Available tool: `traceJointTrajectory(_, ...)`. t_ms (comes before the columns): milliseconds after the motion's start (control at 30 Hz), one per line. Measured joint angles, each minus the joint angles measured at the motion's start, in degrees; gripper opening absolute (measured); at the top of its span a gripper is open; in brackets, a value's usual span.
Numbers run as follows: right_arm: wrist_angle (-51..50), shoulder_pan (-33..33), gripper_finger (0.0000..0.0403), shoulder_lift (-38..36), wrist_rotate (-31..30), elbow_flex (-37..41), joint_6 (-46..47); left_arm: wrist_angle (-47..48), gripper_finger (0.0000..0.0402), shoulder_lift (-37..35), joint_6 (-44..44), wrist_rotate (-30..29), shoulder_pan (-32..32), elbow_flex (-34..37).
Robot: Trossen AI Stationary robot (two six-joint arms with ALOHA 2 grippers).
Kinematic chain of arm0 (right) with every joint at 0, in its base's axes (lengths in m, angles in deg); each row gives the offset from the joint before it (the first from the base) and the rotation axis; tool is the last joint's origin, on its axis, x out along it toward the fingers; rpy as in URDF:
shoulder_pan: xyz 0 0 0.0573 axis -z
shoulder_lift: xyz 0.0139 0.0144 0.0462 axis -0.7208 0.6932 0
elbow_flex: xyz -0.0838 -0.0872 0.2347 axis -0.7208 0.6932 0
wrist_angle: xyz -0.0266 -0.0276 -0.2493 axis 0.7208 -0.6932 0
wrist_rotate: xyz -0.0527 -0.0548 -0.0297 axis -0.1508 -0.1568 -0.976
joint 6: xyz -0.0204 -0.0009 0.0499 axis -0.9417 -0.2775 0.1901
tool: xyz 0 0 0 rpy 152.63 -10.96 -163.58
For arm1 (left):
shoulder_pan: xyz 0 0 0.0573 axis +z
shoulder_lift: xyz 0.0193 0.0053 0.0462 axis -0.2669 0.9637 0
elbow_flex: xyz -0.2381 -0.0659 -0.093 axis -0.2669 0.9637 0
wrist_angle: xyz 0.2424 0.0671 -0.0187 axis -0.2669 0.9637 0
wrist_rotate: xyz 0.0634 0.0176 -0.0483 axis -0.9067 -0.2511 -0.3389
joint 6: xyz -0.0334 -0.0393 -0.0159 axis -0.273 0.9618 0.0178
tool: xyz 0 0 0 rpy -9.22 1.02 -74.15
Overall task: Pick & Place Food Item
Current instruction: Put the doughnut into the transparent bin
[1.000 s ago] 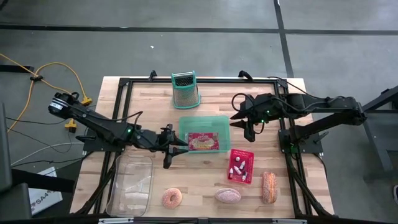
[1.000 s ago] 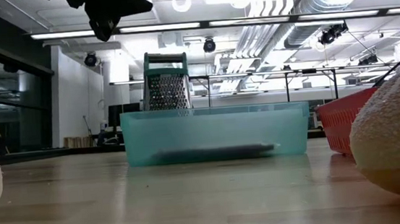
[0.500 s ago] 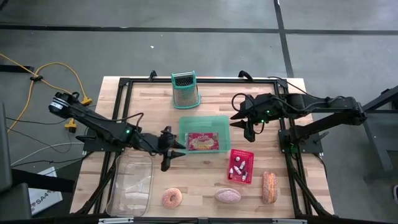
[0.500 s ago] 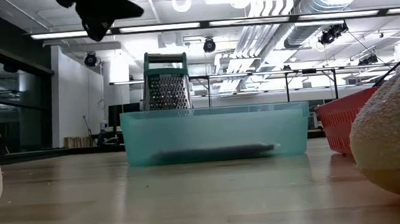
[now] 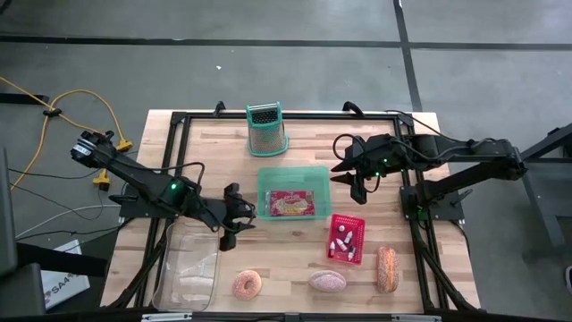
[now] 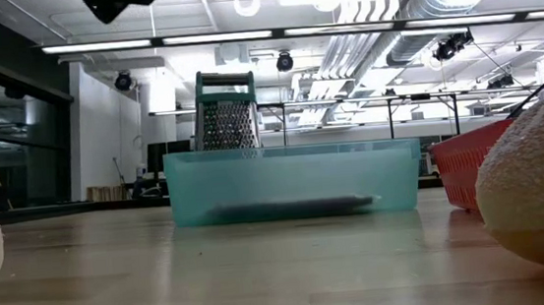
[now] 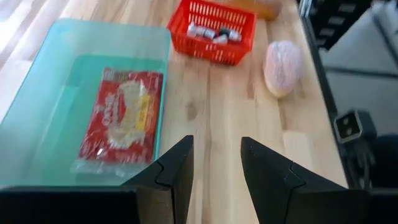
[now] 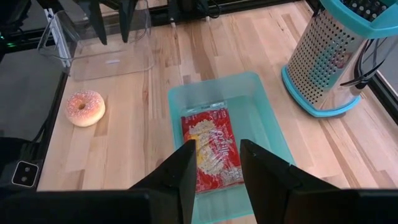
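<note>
Wooden table [image 5: 206,143] — grater [image 5: 266,130], teal bin [image 5: 293,173], red basket [image 5: 346,238] (small), donut [image 5: 247,285].

The bin [image 5: 293,192] is turquoise, the packet [image 5: 289,204] in it red with yellow. The basket [image 5: 345,238] is red. The donut [image 5: 247,285] is pink.

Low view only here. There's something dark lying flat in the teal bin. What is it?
Observer: A red snack packet, lying flat in the translucent teal plastic bin.
Operator: Is either gripper holding anything?
Observer: No. The left gripper hangs beside the bin, its fingers apart with nothing between them.
Operator: And the right one?
Observer: The right gripper hovers off the bin's opposite side, open and empty too.
</note>
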Motion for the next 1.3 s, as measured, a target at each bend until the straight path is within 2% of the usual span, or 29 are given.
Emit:
traceJointTrajectory(233, 0.00, 0.00, 0.0112, 0.00, 0.01, 0.00, 0.00, 11.93, 0.0128, 0.00, 0.28, 0.50, 0.01, -5.02)
traceJointTrajectory(467, 0.02, -0.01, 0.0112, 0.00, 0.02, 0.00, 0.00, 16.45, 0.0128, 0.00, 1.46, 5.87, 1.21, -7.76)
traceJointTrajectory(600, 0.00, -0.01, 0.0112, 0.00, 0.02, 0.00, 0.00, 18.82, 0.0128, 0.00, 1.53, 6.88, 2.87, -8.31)
traceJointTrajectory(767, 0.00, -0.01, 0.0112, 0.00, 0.02, 0.00, 0.00, 19.40, 0.0128, 1.37, 2.65, 7.12, 3.54, -8.44)
traceJointTrajectory(967, 0.07, 0.00, 0.0112, 0.00, 0.02, 0.00, 0.00, 19.34, 0.0128, 4.64, 7.18, 10.23, 2.04, -8.44)
traceJointTrajectory(1300, 0.15, 0.00, 0.0112, 0.00, 0.02, 0.00, 0.00, 15.73, 0.0128, 11.60, 14.48, 10.73, -4.38, -8.49)
